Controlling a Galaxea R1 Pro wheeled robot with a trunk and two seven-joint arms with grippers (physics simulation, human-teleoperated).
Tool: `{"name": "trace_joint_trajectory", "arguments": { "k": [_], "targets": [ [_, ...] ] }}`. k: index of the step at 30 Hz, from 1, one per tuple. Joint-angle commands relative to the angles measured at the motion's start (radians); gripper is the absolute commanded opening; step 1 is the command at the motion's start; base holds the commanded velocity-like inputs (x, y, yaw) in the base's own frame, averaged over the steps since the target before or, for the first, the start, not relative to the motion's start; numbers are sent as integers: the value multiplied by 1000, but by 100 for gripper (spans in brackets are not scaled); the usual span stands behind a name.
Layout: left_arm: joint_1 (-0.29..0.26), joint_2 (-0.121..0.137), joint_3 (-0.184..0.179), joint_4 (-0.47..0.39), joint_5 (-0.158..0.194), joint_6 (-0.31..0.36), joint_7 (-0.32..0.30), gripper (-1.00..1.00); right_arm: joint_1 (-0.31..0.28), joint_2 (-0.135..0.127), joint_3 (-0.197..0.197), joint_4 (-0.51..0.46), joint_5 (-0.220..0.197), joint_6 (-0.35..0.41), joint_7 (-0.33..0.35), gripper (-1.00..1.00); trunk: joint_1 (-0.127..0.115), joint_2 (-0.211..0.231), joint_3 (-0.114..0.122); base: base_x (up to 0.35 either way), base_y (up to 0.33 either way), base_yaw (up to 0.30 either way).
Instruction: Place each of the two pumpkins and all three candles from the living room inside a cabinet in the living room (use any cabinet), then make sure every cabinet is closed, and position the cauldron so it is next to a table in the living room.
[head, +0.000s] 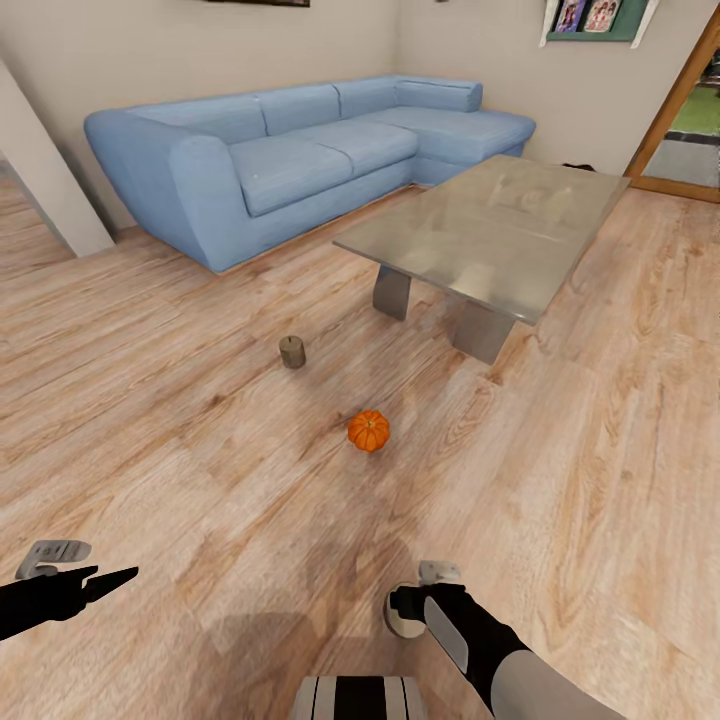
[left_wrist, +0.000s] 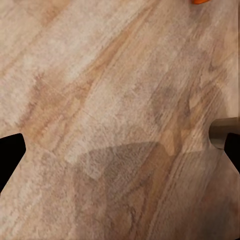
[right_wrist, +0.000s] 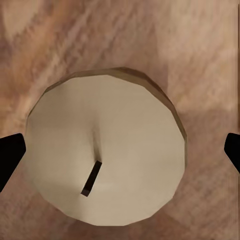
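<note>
Overhead, the head view took in a light wood plank floor (head: 180, 440) with a blue corner sofa (head: 300, 150) against the pale wall and, just beside its long end, the low glass-topped bench (head: 490, 235) on short grey legs. One orange pumpkin (head: 368, 431) sat on the floor in front of the bench, well apart from it, and a small brownish candle (head: 292, 352) stood upright a little farther off toward the sofa. Low at that view's left the left claw (head: 85, 578) hovered above bare floor, its black fingers pointing toward the middle of the room. Low at the centre the right claw (head: 420, 600) hung over a second, pale candle (head: 403, 612), whose rounded edge showed just beside the dark fingers. From the left wrist view, the left claw's black fingertips (left_wrist: 10, 150) stood far apart at the two sides, nothing between them but planks and a soft shadow, with a sliver of orange pumpkin (left_wrist: 200, 1) at the frame's edge. From the right wrist view, the pale candle (right_wrist: 107, 150) was seen from straight above, its round cream top with a short dark wick lying between the right claw's fingertips (right_wrist: 10, 155), which stood wide apart on either side and did not touch it.
</note>
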Motion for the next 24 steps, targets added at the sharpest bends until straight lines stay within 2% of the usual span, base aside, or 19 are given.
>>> {"name": "trace_joint_trajectory", "arguments": {
  "k": [1,24],
  "targets": [
    [-1,0,2,-1,-5,7,-7,100,-1,-1,8,-2,-11,3,-9,100,0,0,-1,0,0,0],
    [-1,-1,2,0,-6,7,-6,100,0,1,9,-2,-11,5,-10,100,0,0,-1,0,26,0]
  ]
}}
